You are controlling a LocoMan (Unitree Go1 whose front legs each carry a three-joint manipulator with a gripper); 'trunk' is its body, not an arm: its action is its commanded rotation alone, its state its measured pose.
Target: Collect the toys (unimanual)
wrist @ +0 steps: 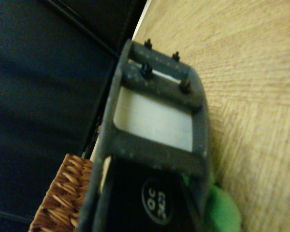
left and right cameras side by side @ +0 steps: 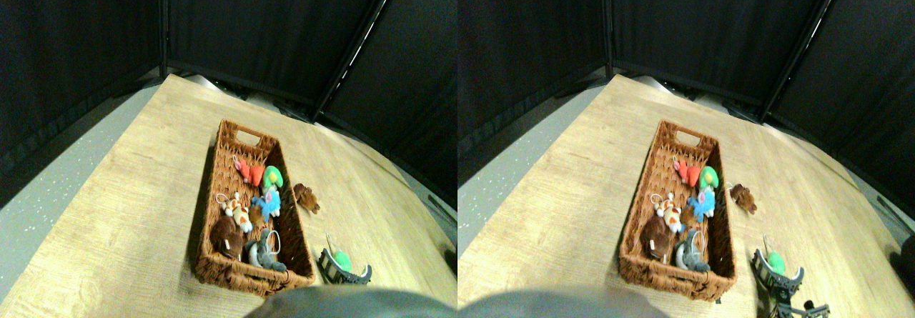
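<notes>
Here the right gripper sits low on the wooden floor, just beside the near right corner of the wicker basket, with a green toy between its dark jaw frames. The wrist view shows the same green plush pressed against the jaw frame, with the basket edge close by — but whether the jaws are clamped on it or merely around it I cannot tell. Inside the basket lie a red toy, a second green one, a blue one, a white-orange one, a brown one and a grey one. Another small brown toy lies on the floor just outside the basket's right wall. My reading: the step in hand is the pickup of the green toy on the floor. The next move calls for a secure grip, a lift above the rim, and a short carry leftward over the basket — the brown toy outside then remains to be collected.
</notes>
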